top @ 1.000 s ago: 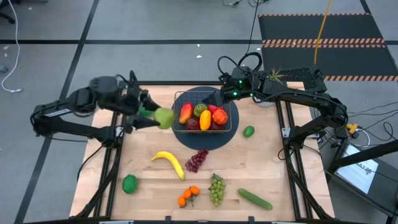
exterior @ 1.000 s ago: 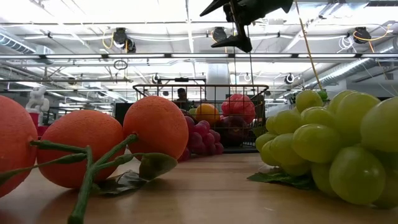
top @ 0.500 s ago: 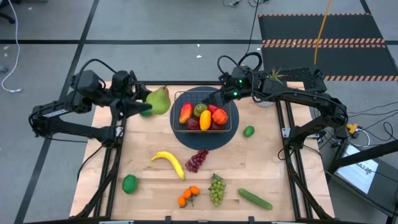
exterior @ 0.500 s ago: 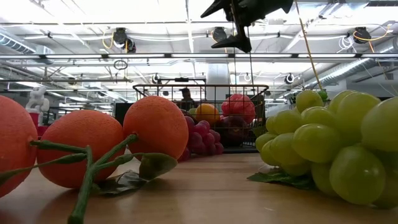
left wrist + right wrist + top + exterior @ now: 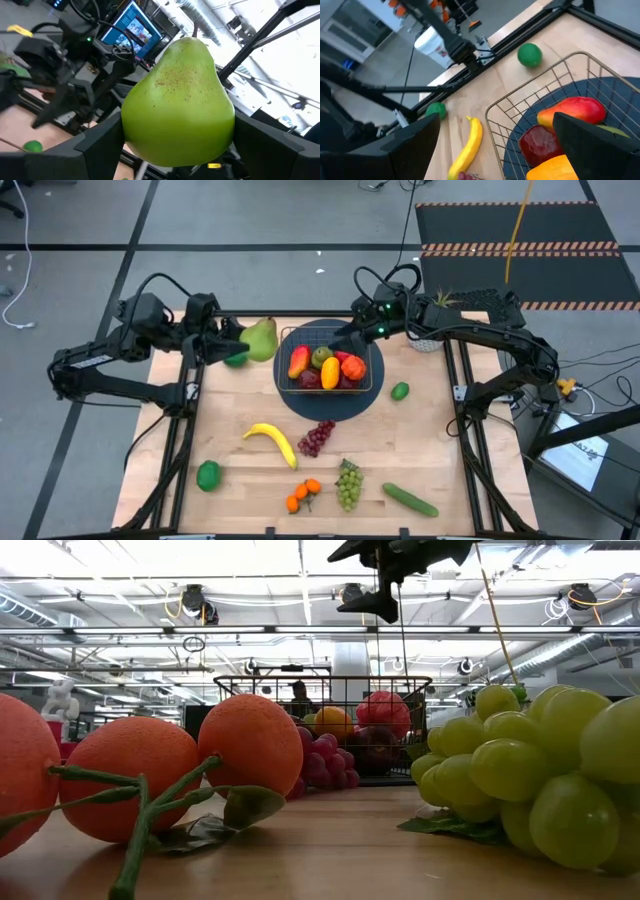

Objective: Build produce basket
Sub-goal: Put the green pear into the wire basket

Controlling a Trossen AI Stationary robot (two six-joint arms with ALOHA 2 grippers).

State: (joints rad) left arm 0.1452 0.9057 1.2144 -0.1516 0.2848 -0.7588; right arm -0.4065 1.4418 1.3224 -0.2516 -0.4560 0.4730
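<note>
The wire basket [image 5: 283, 370] sits on a round dark mat and holds a mango, apples and other produce [image 5: 329, 366]; the right wrist view shows its rim [image 5: 547, 80]. My left gripper [image 5: 238, 348] hovers just left of the basket, shut on a green pear [image 5: 258, 340] that fills its wrist view [image 5: 180, 100]. My right gripper [image 5: 345, 340] hangs open over the basket's far right corner with nothing between its fingers [image 5: 415, 145]. A banana [image 5: 272, 442], purple grapes [image 5: 316, 437], green grapes [image 5: 347, 483], oranges [image 5: 303, 496], a cucumber [image 5: 410, 499] and two limes [image 5: 208, 475] [image 5: 400, 390] lie on the table. My left gripper pinches the pear's wide lower body [image 5: 135, 135] between its two fingers, one on each side. The fingers come about level from the table's left. The pear is lifted clear of the table, its narrow neck [image 5: 263, 326] toward the far edge.
A potted plant [image 5: 436, 304] stands at the far right corner. A small green thing [image 5: 236, 359] shows under the left gripper. Bare wood lies to the left of the banana and to the right of the mat. In the low view, oranges [image 5: 240, 745] and green grapes [image 5: 540, 780] fill the foreground.
My left gripper has risen with the pear and tipped up to about level while rolling; the pear has gone from beside the basket's left wall up and toward the far edge, held all the while. My right gripper has rolled a little in place.
</note>
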